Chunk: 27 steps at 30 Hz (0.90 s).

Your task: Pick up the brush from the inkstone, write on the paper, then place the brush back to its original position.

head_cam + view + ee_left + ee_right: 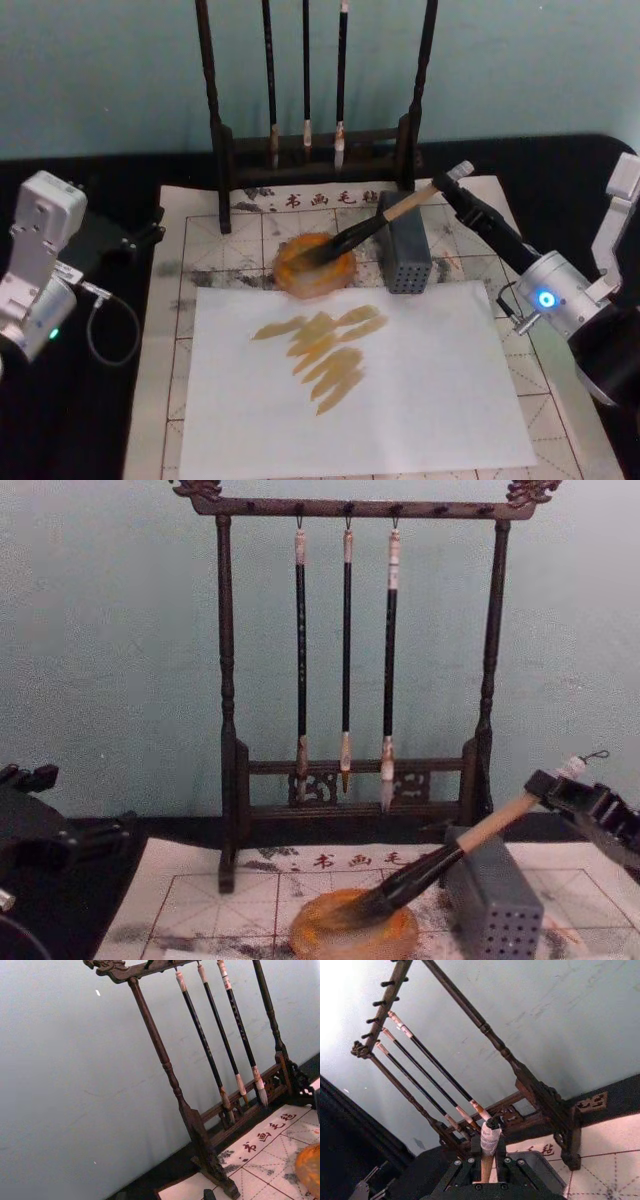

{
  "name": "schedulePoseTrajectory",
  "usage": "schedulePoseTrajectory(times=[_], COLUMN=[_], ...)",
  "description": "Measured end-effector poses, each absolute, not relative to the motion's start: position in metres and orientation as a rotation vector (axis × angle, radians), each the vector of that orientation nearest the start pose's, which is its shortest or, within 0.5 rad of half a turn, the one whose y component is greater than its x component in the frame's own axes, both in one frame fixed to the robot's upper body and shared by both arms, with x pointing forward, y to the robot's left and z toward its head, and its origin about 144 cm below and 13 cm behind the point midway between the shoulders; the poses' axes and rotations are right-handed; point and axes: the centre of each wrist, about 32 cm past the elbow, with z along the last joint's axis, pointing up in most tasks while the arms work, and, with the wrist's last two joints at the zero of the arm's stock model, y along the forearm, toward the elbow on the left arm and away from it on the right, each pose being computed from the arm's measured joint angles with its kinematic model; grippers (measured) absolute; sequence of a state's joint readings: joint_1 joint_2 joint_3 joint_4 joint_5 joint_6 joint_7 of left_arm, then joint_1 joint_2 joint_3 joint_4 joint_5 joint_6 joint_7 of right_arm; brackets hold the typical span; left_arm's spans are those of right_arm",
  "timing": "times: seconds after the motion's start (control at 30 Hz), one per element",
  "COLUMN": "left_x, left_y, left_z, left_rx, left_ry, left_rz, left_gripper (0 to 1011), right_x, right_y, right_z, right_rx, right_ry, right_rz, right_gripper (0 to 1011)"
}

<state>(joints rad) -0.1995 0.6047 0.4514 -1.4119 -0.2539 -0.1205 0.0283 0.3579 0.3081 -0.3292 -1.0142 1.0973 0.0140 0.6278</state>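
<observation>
Head view: brush (372, 229) lies slanted, bushy tip in the inkstone (288, 272), handle propped on the grey perforated block (405, 262) just beside the inkstone. Right claw (448, 190) is closed on the handle's top end, past the block from the inkstone, just below the white wrap. Likely light, with a stiff, smooth wood shaft that may twist in the grip. Tip is soft and wet and would splay and drip, so hold the bare tan wood, never the hair. Left claw (128, 238) is parked well left of the inkstone, fully open.
</observation>
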Motion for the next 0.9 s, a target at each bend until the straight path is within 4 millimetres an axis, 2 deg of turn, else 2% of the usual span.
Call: schedulePoseTrajectory(times=[0.9], left_x=[0.4886], left_y=[0.3097], left_z=[1.1398], left_rx=[0.304], left_ry=[-0.285], left_rz=[1.248], left_gripper=[1001], right_x=[0.5384], right_y=[-0.286], right_z=[1.0904], right_rx=[0.472], right_ry=[0.606], right_rz=[-0.899], right_gripper=[175])
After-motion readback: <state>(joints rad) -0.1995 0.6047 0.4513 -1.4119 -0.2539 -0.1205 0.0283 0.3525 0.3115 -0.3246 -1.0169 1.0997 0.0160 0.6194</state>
